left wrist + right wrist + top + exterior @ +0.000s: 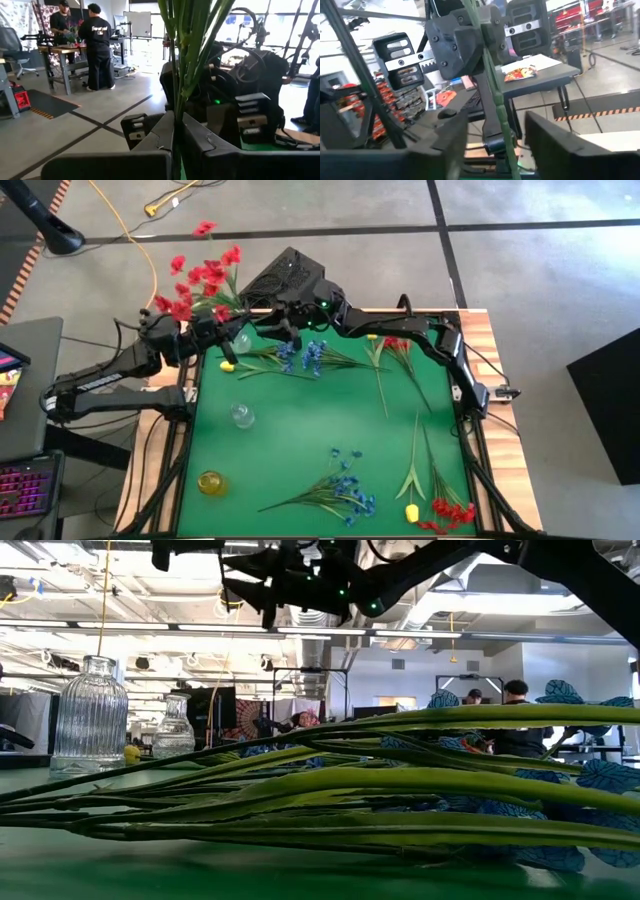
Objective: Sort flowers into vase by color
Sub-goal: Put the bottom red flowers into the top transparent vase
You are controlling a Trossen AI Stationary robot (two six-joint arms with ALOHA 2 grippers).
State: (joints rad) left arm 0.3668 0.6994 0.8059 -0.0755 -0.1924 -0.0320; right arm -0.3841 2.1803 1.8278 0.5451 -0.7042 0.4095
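red flowers [205,280] upright in clamped left tool [222,331]

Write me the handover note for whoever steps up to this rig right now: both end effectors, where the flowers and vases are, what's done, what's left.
Left end effector: shut on the red flower stem, blossoms held out past the table's far left corner.
Right end effector: open around that same stem, close by.
On the mat: blue flowers far centre, blue flowers near centre, red flower far right, red flower near right, yellow tulips.
Vases: clear vase, yellow vase, a third vase at the far left; all look empty.
Done: nothing in a vase.
Left: everything.
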